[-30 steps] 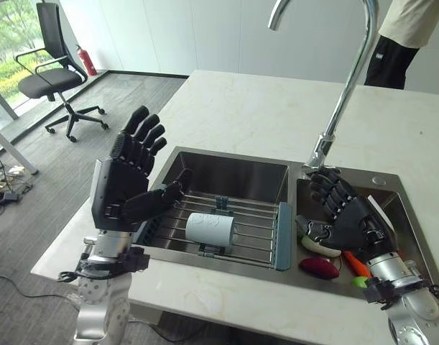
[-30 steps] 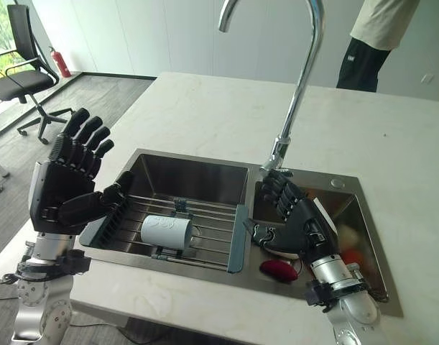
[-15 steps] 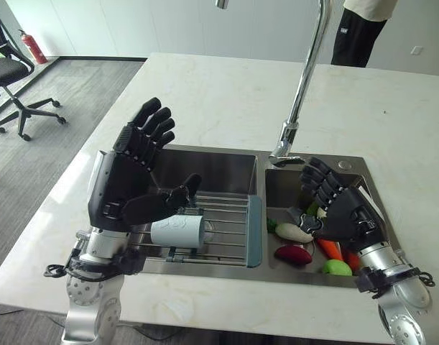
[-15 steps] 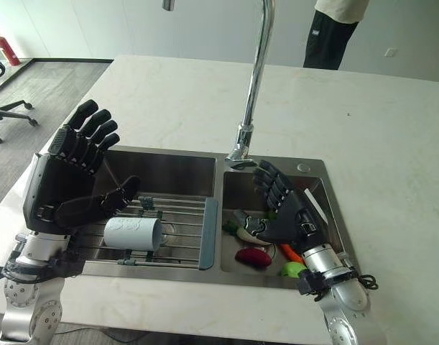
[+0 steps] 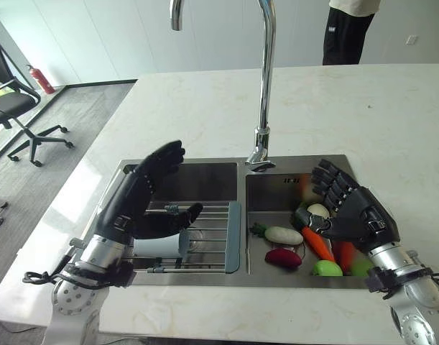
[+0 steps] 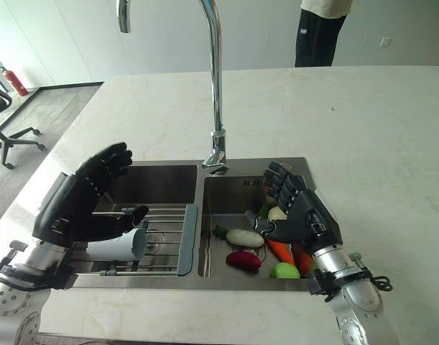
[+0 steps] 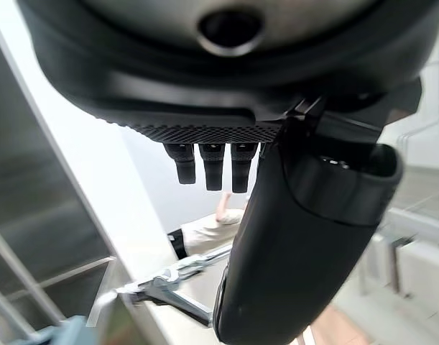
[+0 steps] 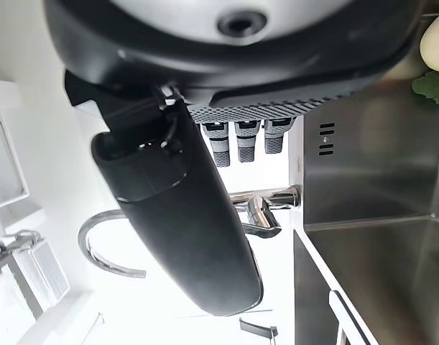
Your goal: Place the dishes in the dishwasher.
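Observation:
A white cup point(image 5: 162, 246) lies on its side on the wire rack point(image 5: 208, 233) in the left basin of the steel sink point(image 5: 205, 177). My left hand point(image 5: 136, 198) hovers low over that rack, open, fingers stretched forward and the thumb point(image 6: 133, 213) just above the cup, not clasping it. My right hand point(image 5: 359, 215) is open over the right basin, fingers spread above the vegetables. In the left wrist view the fingers point(image 7: 213, 164) are straight, and so are the fingers point(image 8: 246, 138) in the right wrist view.
The right basin holds a white radish point(image 5: 282, 235), a carrot point(image 5: 320, 244), a dark red vegetable point(image 5: 282, 257) and a green fruit point(image 5: 324, 268). A tall faucet point(image 5: 266, 86) arches between the basins. A person point(image 5: 348, 29) stands beyond the pale counter point(image 5: 205, 100). An office chair point(image 5: 11, 108) stands far left.
The camera has swung, shifting the whole scene. My left hand has come down from an upright raised pose to lie low over the rack beside the cup. The right hand keeps its pose.

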{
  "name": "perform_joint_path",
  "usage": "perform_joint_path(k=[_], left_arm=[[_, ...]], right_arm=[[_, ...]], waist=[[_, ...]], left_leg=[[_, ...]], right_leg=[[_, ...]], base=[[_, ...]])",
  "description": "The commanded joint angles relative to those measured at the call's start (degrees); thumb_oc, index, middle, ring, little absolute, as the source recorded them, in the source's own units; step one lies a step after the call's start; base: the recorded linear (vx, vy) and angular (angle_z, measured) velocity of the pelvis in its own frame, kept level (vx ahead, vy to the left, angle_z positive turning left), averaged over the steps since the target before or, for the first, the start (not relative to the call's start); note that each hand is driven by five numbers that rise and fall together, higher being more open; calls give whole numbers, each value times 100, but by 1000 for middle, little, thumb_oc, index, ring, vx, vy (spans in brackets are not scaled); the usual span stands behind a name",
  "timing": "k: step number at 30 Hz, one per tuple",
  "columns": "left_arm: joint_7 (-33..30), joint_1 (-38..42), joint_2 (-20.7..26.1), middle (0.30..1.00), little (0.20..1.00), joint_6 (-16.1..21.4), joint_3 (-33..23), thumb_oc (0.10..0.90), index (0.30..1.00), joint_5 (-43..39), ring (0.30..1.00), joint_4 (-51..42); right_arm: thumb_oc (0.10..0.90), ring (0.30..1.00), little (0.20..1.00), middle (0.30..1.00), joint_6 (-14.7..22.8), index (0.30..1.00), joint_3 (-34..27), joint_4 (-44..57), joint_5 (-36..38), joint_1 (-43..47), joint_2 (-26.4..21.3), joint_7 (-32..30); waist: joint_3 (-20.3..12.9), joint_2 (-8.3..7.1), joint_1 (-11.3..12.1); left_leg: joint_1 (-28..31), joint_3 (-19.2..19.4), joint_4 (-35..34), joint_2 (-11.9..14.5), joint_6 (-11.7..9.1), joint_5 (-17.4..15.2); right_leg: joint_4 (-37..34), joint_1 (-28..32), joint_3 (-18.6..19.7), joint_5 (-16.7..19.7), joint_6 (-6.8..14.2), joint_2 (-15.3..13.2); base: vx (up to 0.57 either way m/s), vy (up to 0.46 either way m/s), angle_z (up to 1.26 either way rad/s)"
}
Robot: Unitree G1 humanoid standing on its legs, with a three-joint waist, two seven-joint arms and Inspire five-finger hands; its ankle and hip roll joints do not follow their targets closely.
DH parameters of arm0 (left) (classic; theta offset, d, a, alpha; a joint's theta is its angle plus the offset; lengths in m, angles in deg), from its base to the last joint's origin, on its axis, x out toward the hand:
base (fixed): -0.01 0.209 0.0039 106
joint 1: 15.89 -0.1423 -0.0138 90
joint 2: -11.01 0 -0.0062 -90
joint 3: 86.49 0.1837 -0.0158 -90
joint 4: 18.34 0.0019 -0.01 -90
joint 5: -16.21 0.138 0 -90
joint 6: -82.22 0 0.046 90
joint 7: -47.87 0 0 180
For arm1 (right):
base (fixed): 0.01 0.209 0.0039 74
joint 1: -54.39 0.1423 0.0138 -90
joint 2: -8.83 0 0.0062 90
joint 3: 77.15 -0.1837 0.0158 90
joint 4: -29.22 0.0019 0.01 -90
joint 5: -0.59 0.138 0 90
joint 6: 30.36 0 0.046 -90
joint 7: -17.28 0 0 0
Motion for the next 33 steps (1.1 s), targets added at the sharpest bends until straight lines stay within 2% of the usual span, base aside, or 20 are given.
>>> perform_joint_path(k=[1,8,14,29,33], left_arm=[[-115,255,361,900,900,231,-714,800,900,28,900,-327],[-136,94,767,900,900,-90,-1153,800,900,425,900,-107],[104,-92,873,900,900,-314,-1338,800,900,519,900,-85],[651,88,1558,900,900,-1024,-1164,800,900,1333,900,305],[724,215,1700,900,900,-1074,-1081,800,900,1391,900,424]], right_arm=[[800,900,900,900,520,900,-347,150,329,493,-14,184],[800,900,900,900,427,900,-406,125,275,621,-125,143],[800,900,900,900,381,900,-499,163,248,543,-198,176],[800,900,900,900,397,900,-386,9,249,788,-505,109],[800,900,900,900,374,900,-373,-27,278,842,-564,109]], waist=[[-281,-173,2],[-295,-94,59],[-298,-62,61],[-300,22,-6],[-313,39,-37]], left_leg=[[224,13,660,8,-44,-1316],[231,-10,660,22,-73,-1297],[235,10,660,38,-85,-1288],[247,60,660,72,-119,-1266],[256,76,660,70,-116,-1268]], right_leg=[[-734,308,-66,173,516,125],[-734,367,-132,130,511,105],[-734,395,-152,104,513,95],[-734,433,-166,86,529,104],[-734,437,-154,86,538,111]], base=[[0,0,0],[4,9,7],[1,3,1],[0,0,0],[0,0,0]])
